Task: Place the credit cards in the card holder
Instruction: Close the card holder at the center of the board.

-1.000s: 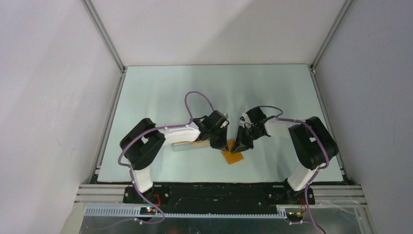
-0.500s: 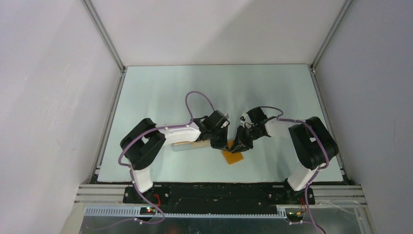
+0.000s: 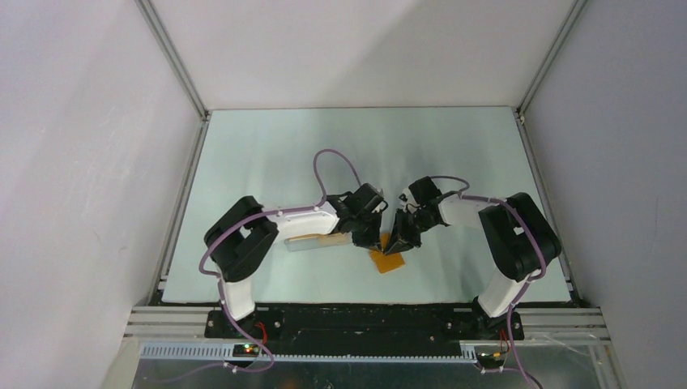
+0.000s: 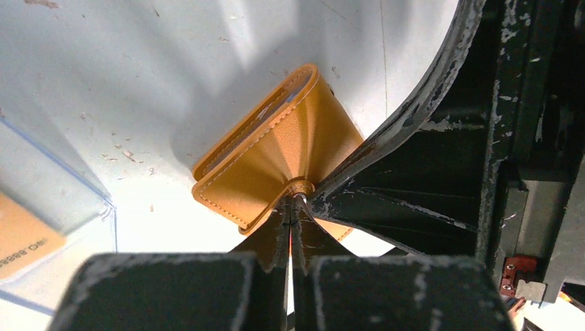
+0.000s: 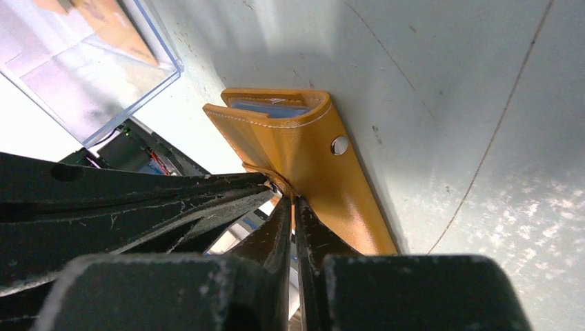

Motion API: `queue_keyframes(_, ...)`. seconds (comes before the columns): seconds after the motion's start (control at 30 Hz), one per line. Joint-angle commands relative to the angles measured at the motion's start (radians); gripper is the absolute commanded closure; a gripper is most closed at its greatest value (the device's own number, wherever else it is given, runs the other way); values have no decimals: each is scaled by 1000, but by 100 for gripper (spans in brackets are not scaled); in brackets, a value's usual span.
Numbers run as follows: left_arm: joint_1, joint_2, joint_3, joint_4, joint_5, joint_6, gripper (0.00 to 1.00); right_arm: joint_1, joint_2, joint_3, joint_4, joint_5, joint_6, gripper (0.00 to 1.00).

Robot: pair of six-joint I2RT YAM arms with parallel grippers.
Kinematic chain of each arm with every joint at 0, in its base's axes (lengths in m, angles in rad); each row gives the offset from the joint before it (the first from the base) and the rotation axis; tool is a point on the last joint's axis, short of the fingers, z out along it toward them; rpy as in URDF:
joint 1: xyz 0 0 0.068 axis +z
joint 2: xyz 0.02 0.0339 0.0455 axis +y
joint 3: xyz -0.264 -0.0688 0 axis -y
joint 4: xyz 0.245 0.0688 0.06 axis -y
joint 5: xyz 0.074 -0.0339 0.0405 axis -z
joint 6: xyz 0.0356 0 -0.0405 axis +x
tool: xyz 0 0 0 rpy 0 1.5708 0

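Note:
The orange card holder lies on the table between my two grippers, partly folded, its blue-grey pockets showing at the open end. My left gripper is shut on the holder's near flap, right at a metal snap. From the other side, my right gripper is shut on an edge of the card holder. Both grippers' tips meet at nearly the same spot. The credit cards lie inside a clear plastic box to the left of the holder.
The clear box sits close beside the left arm's wrist. The right gripper's black fingers fill the right of the left wrist view. Pale table stretches behind the grippers to the white back walls.
My left arm's wrist has shifted a little to the right, closer to the right gripper. The card holder and the clear box stay where they were.

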Motion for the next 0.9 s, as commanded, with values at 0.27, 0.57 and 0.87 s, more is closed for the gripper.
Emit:
queue_keyframes(0.27,-73,104,87,-200,-88,-24,100,86,117,6,28,299,-23,94)
queue_keyframes(0.57,-121,146,115,-303,-139,-88,100,128,181,6,55,313,2,97)
queue_keyframes(0.87,-154,183,132,-391,-160,-155,100,134,201,0,52,318,18,100)
